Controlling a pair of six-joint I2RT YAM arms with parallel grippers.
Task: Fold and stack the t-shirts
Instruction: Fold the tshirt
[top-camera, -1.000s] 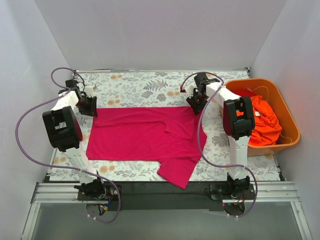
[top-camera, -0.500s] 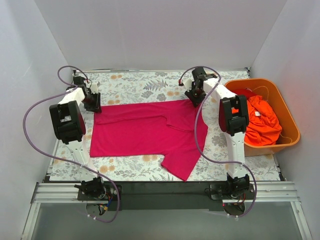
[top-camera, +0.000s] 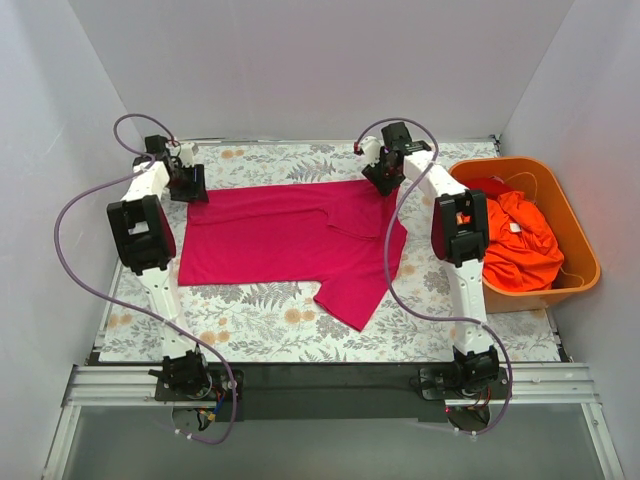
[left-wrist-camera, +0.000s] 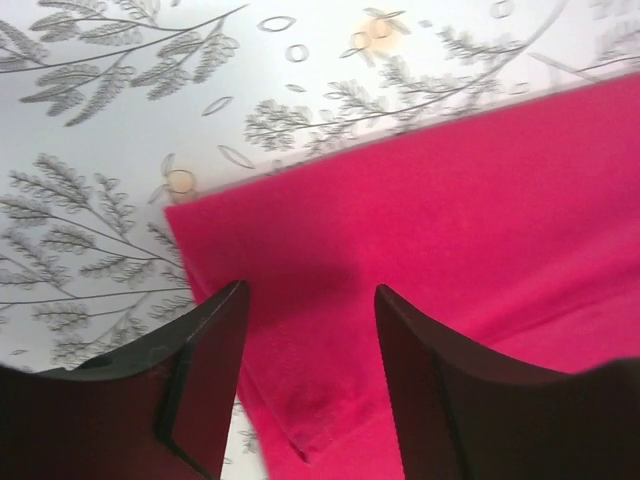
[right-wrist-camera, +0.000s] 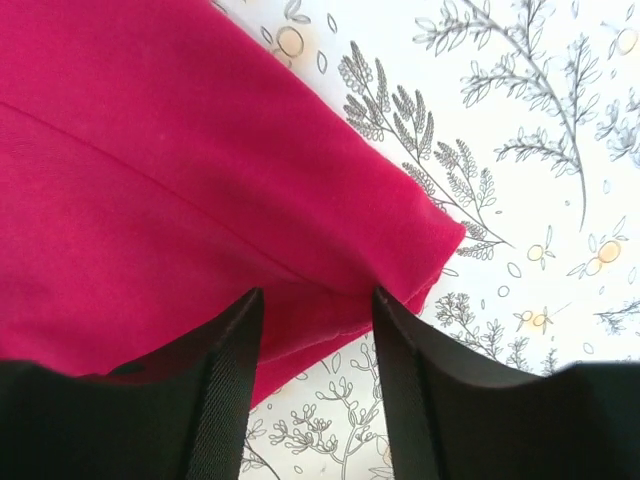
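The magenta-pink t-shirt (top-camera: 290, 235) lies spread flat on the floral table cover, one sleeve pointing toward the near edge. My left gripper (top-camera: 192, 190) is at its far left corner and my right gripper (top-camera: 378, 185) is at its far right corner. In the left wrist view the jaws (left-wrist-camera: 310, 288) stand open over the shirt's corner (left-wrist-camera: 450, 200). In the right wrist view the jaws (right-wrist-camera: 316, 291) stand open over the shirt's folded edge (right-wrist-camera: 150, 150). Orange-red t-shirts (top-camera: 515, 240) are piled in the tub.
The rigid orange tub (top-camera: 590, 265) stands at the right edge of the table. The floral cover (top-camera: 270, 330) shows in front of the shirt. White walls close in the back and both sides.
Both grippers have moved toward the far wall, and the magenta-pink shirt has slid away from the near edge with them.
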